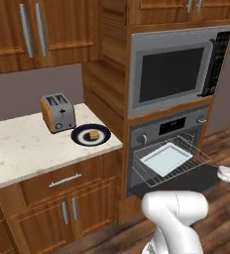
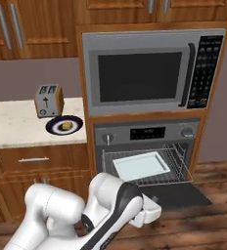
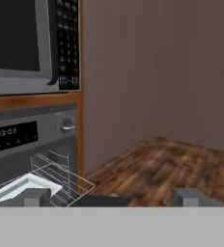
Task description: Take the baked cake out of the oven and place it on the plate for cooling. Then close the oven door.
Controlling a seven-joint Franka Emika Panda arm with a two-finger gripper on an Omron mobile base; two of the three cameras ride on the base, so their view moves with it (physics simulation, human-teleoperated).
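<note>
The baked cake (image 1: 93, 134) (image 2: 65, 126), a small tan block, sits on the plate (image 1: 76, 135) (image 2: 50, 126) on the counter beside the toaster. The oven (image 1: 186, 126) (image 2: 149, 133) (image 3: 32, 132) stands below the microwave. Its oven door (image 1: 186, 187) (image 2: 184, 195) is folded down flat and open. A wire rack is pulled out over the door and carries a pale baking tray (image 1: 166, 158) (image 2: 141, 166) (image 3: 17, 187). My gripper (image 3: 113, 198) is open and empty, low by the door's right side, looking past the oven's right edge at the floor.
A silver toaster (image 1: 57, 113) (image 2: 49, 100) stands behind the plate. The microwave (image 1: 174, 74) (image 2: 145, 71) sits above the oven. A grey wall (image 3: 157, 72) runs to the right of the oven column, with wooden floor (image 3: 172, 169) in front.
</note>
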